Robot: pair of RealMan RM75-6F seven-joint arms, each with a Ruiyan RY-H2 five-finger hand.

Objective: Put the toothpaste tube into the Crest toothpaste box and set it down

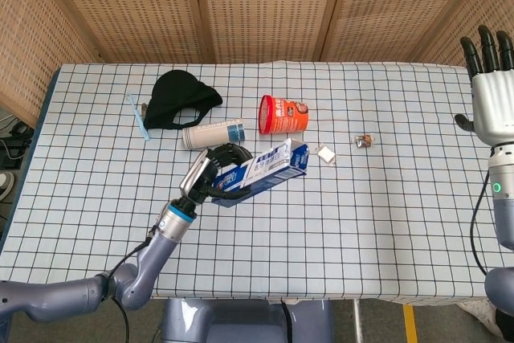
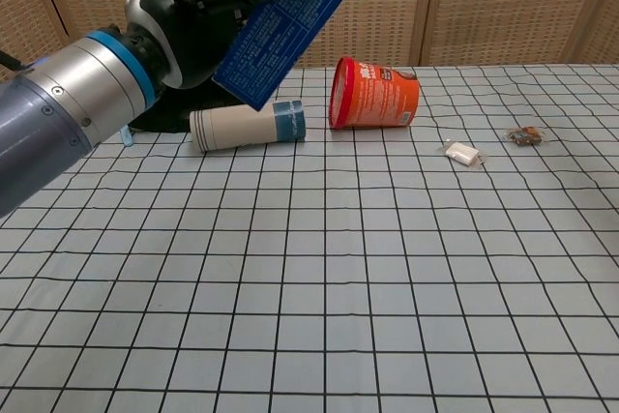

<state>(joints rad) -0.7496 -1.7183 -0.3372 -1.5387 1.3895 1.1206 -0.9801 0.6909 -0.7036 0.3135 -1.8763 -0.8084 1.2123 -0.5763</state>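
Observation:
My left hand (image 1: 210, 176) (image 2: 198, 2) grips the blue Crest toothpaste box (image 1: 265, 171) (image 2: 290, 21) by its lower end and holds it raised well above the table, tilted steeply up to the right. The box's upper end runs out of the top of the chest view. No toothpaste tube shows outside the box; whether it lies inside I cannot tell. My right hand (image 1: 491, 94) is at the far right edge of the head view, raised, fingers spread and holding nothing.
On the checked tablecloth (image 2: 368, 287) lie a white cylinder with a blue band (image 1: 212, 133) (image 2: 248, 127), an orange cup on its side (image 1: 283, 114) (image 2: 374, 94), a black cloth (image 1: 181, 99), a blue toothbrush (image 1: 137, 115), a small white packet (image 1: 325, 153) (image 2: 461, 152) and a wrapped sweet (image 1: 365, 140) (image 2: 525, 135).

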